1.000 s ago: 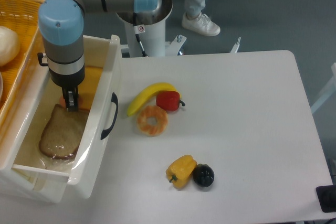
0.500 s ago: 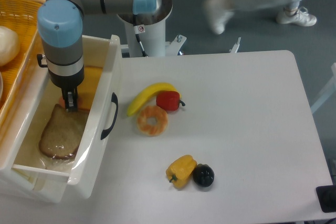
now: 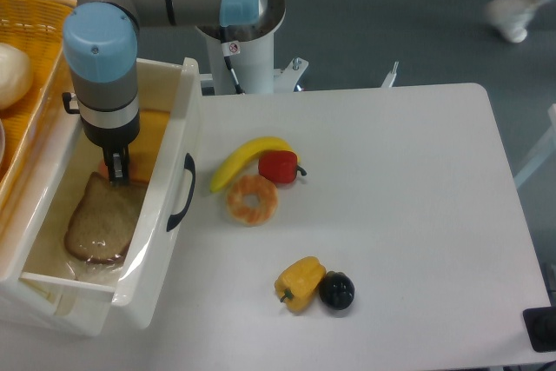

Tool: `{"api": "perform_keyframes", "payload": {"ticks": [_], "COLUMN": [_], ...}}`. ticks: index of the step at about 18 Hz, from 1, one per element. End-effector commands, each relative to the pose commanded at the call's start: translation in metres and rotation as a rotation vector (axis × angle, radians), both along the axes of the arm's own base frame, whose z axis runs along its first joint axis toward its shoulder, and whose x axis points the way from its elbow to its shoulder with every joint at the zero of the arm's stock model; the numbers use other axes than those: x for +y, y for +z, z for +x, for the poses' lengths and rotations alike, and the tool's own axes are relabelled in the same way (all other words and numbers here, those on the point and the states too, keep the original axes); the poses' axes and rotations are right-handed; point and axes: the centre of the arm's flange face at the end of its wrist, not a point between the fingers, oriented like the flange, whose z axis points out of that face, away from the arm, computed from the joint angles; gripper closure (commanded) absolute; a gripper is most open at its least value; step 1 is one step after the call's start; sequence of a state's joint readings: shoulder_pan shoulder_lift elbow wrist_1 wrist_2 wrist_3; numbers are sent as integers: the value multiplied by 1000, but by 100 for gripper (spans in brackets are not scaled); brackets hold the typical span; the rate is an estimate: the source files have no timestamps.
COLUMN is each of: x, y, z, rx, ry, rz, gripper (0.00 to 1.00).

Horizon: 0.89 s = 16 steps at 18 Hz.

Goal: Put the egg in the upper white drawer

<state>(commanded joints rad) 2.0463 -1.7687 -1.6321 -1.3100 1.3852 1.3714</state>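
1. Camera view, from above: one robot arm is reached down into the upper white drawer [image 3: 178, 141], which is pulled open at the left of the white surface [image 3: 391, 197].
2. The claw [image 3: 115, 169] is held low inside the drawer, just above the far end of a slice of bread [image 3: 100, 223] lying on the drawer floor.
3. A small patch of orange-pink is seen at the tips of the claw; this is judged to be the egg [image 3: 105, 167], though most of it is hidden by the claw and wrist.
4. Whether the claw is clamped on the egg or parted cannot be told from this view.
5. The step in hand is judged to be the placing itself: the egg is already within the drawer walls, at or near the floor.
6. The next move is judged to call for the claw to be parted, if it is not so already, and lifted straight up, clear of the drawer's walls, without the egg being nudged.
7. Counted inside the drawer: one slice of bread and one flat orange-yellow piece [image 3: 152, 132] behind the arm.
8. Counted on the surface: one banana [image 3: 243, 159], one red pepper [image 3: 280, 167], one ringed doughnut [image 3: 253, 200], one yellow pepper [image 3: 300, 282], and one dark round item [image 3: 336, 291] touching it.
9. One yellow wicker basket [image 3: 39, 67] is seen at the far left, with one pale ball [image 3: 13, 76] in it.
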Motion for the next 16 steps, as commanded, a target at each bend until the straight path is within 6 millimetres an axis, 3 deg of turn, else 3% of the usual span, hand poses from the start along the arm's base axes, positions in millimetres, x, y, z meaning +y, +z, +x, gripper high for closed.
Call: {"api": "perform_keyframes", "payload": {"ticks": [16], "x": [1], "y": [-5], "z": [7], "rx": [4], "ry": [-9], "rz": [-12], "gripper": [69]}}
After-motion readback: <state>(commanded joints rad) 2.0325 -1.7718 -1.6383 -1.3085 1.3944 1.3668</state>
